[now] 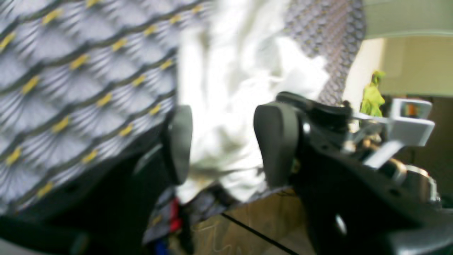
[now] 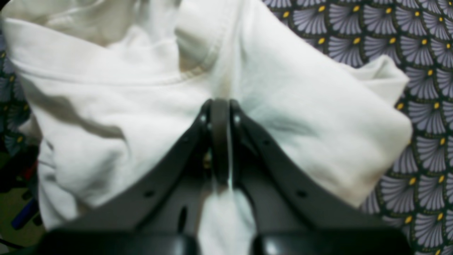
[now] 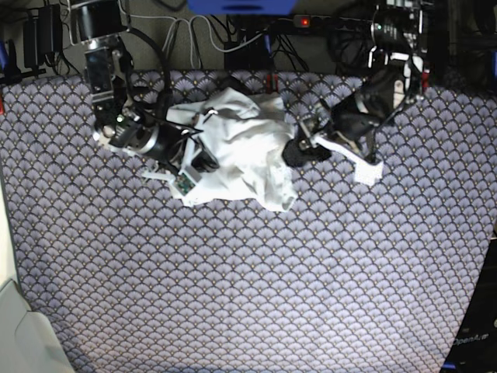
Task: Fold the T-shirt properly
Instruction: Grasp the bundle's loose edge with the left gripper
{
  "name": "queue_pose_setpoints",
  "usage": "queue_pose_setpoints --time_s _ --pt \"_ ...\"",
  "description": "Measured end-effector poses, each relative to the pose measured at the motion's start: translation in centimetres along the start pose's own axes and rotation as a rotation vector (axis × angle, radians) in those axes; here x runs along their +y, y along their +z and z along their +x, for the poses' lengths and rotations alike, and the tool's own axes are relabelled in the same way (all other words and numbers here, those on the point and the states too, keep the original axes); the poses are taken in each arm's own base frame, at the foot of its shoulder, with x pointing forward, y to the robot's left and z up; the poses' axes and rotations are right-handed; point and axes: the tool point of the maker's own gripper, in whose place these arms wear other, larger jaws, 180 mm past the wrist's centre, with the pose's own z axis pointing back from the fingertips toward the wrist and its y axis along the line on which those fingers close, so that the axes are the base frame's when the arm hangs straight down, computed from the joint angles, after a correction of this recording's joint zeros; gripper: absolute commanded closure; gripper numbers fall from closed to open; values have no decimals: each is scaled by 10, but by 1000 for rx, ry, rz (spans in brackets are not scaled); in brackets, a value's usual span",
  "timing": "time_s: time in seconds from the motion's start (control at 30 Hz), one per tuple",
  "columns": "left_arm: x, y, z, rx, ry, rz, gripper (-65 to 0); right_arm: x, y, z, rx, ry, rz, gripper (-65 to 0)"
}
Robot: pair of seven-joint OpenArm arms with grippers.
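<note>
While the right gripper (image 2: 220, 106) sits with its jaws pressed together on a pinch of white cloth, we've got the T-shirt (image 3: 237, 151) bunched up in a wrinkled heap at the far end of the worktop (image 3: 248, 280), the one with the grey scallop pattern and little yellow dots. From the right wrist view the shirt spreads out ahead of that gripper and to both sides of it, with a stitched hem or collar edge just beyond the tips, and a thin strip of fabric runs down between the closed jaws toward the camera. So that side is definitely clamped on the T-shirt.

Our left gripper (image 1: 223, 145) is a different story. Its two dark pads stand clearly apart, and the white cloth shows in the gap between them and beyond, lying past the tips rather than being squeezed. That view is pretty blurry, so we can't tell if either pad is brushing the fabric. In the base view this gripper is right at the shirt's edge, on the side opposite the right gripper, with the heap between the two.
</note>
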Motion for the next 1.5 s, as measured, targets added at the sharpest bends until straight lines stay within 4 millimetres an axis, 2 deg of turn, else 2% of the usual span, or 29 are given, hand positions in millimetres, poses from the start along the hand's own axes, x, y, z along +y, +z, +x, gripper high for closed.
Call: queue_pose_setpoints --time_s 0.1,0.17,0.3,0.4,0.63,0.87,1.2,1.27,1.37,1.5 --pt "-12 -10 -9 37 -5 -29 -315 0 0 0 1 -1 0 0" --pt "-14 -16 -11 36 23 -35 -315 -1 1 -1 3 2 -1 0" --pt "6 -21 -19 54 64 9 -315 -2 2 -1 1 5 1 0" --pt "14 -25 -26 75 88 25 -315 -2 2 -2 5 6 1 0" --pt "20 -36 -20 80 100 33 -316 -3 2 -1 3 9 0 0" --pt "29 -54 -32 111 170 51 -316 -4 2 -1 5 10 -1 0" --pt "28 -57 -34 110 180 46 -310 -6 3 -1 8 15 -5 0" --pt "30 -57 -36 115 185 51 -268 -6 3 -1 8 15 -5 0" --pt "37 -61 -38 121 209 56 -129 -6 3 -2 8 14 -5 0" --pt "41 -68 -41 141 236 53 -19 -7 3 -2 11 16 -8 0"
